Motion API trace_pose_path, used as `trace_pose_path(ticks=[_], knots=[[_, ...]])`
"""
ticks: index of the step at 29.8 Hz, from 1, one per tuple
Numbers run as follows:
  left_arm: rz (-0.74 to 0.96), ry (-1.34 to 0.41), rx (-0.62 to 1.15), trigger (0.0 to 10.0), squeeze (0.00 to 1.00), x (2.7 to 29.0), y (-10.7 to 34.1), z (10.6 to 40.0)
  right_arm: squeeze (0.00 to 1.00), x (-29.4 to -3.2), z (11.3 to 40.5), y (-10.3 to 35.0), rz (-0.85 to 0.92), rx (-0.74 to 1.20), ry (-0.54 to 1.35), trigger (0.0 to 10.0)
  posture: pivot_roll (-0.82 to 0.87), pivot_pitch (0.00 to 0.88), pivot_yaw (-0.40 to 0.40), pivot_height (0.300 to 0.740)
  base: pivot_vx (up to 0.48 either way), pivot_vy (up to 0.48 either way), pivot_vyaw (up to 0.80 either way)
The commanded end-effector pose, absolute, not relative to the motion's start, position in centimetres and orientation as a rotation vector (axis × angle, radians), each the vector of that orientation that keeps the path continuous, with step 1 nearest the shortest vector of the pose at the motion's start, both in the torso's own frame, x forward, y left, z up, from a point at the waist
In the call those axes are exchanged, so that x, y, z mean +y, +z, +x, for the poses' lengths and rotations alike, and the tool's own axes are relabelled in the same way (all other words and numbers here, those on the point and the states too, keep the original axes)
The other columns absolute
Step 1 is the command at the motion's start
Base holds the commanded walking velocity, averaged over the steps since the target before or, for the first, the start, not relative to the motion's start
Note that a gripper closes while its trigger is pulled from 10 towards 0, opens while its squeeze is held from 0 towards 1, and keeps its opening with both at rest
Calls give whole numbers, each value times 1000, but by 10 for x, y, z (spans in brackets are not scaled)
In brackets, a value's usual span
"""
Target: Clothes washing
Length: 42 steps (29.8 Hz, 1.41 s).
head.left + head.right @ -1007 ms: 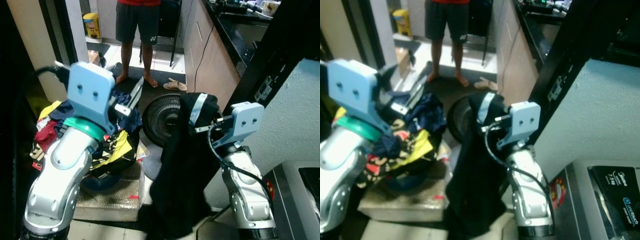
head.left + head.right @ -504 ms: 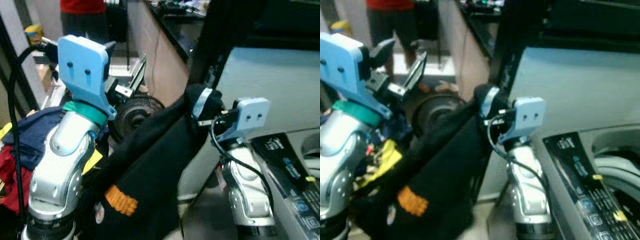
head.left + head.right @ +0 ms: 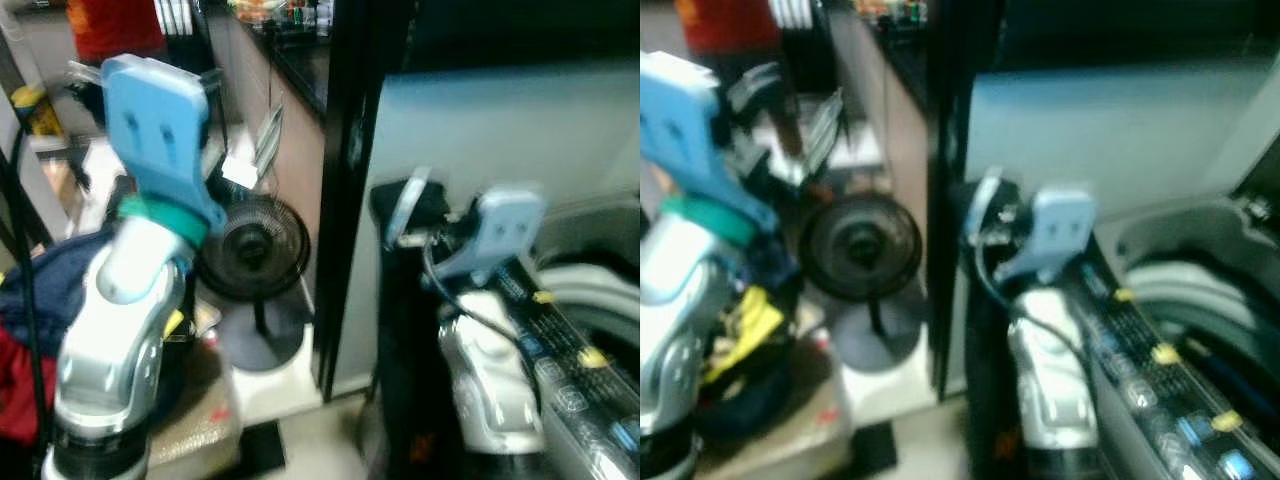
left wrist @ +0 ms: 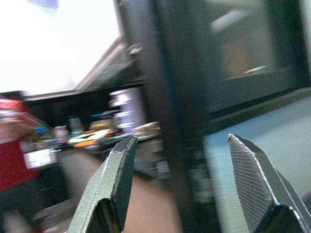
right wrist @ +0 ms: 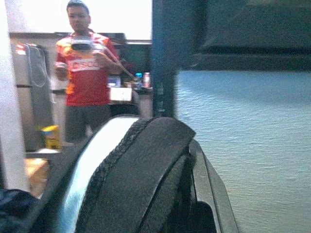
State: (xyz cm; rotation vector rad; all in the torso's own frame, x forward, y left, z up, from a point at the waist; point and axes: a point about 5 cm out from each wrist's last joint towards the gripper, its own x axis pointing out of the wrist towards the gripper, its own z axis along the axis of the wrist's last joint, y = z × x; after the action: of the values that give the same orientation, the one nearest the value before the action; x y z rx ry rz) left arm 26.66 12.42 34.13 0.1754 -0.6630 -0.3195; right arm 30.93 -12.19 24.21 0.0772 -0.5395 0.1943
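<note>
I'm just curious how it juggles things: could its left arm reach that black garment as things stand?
Probably yes. The left gripper is raised with jaws open and empty, and nothing stands between it and the black garment, which hangs from the right gripper beside the washing machine. It would have to cross the robot's front.

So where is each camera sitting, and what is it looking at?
Left eye: on the head, looking down at the fan; both silver arms show.
Right eye: beside it, same scene, plus the washing machine.
Left wrist: along the open left gripper, toward a dark cabinet.
Right wrist: along the right gripper, shut on the black garment; person behind.
Both eyes share the fan.
</note>
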Motion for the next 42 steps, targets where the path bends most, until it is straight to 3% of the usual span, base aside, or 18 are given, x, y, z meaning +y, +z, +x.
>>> trace_pose_path(ticks=[1,22,42], knots=[[179,-326,-663,10000,0,123,342,267,0,-125,308,245,84,-555,184,10000,81,8,-3,740,0,0,-800],[175,-318,-652,10000,0,123,338,269,0,-124,309,246,81,-555,196,10000,75,2,-8,740,0,0,-229],[175,-313,-644,10000,0,123,337,269,0,-123,309,245,90,-544,198,10000,78,10,-7,740,0,0,-800]])
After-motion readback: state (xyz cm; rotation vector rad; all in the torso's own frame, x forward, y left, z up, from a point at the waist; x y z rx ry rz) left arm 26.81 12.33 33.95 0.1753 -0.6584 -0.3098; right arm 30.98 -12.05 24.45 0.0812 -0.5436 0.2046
